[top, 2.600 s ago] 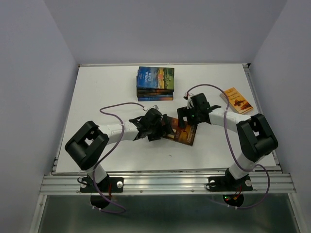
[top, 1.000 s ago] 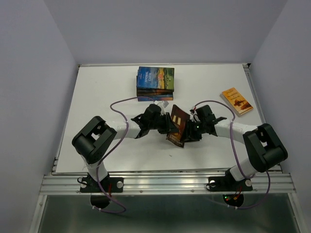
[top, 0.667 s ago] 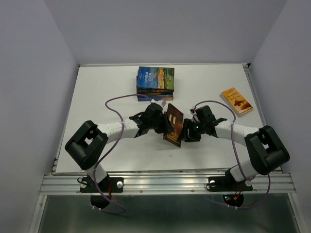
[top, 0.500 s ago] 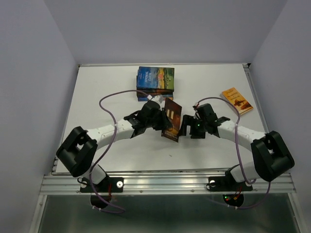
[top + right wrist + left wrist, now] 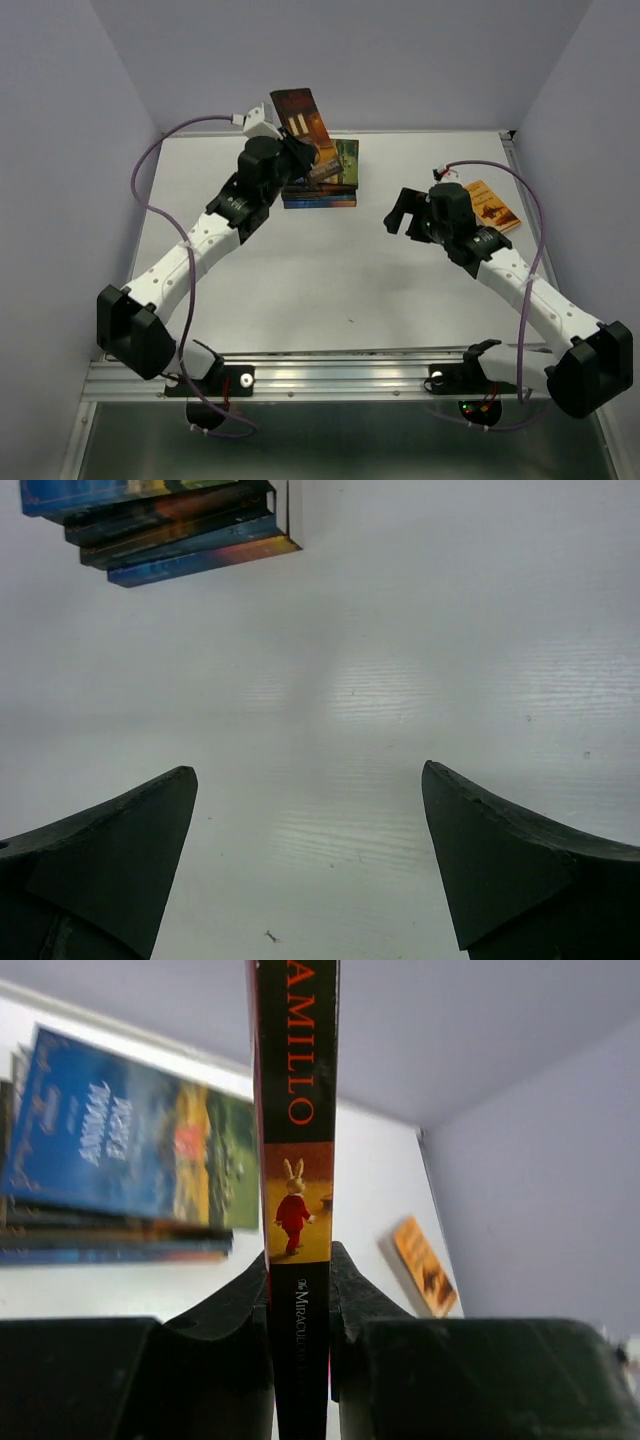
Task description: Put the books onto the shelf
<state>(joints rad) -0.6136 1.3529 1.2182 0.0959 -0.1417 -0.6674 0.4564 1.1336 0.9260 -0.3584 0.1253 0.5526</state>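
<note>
At mid-table on the right, the right gripper [image 5: 402, 214] hangs over the white table [image 5: 300, 285], jaws wide apart. Just beyond it, 1 orange-brown book [image 5: 488, 206] lies flat near the right edge. At the far edge, the left gripper [image 5: 302, 158] is clamped on 1 dark brown book [image 5: 298, 115]. It holds the book upright, spine toward its wrist camera, raised over the stack of books [image 5: 338, 165].

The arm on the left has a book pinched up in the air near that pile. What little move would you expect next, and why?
Probably lower it toward the pile and tilt it flat. The left fingers grip the dark brown book on edge, raised above the stack of books, which lies flat, so the held book likely has to come down there.
</note>
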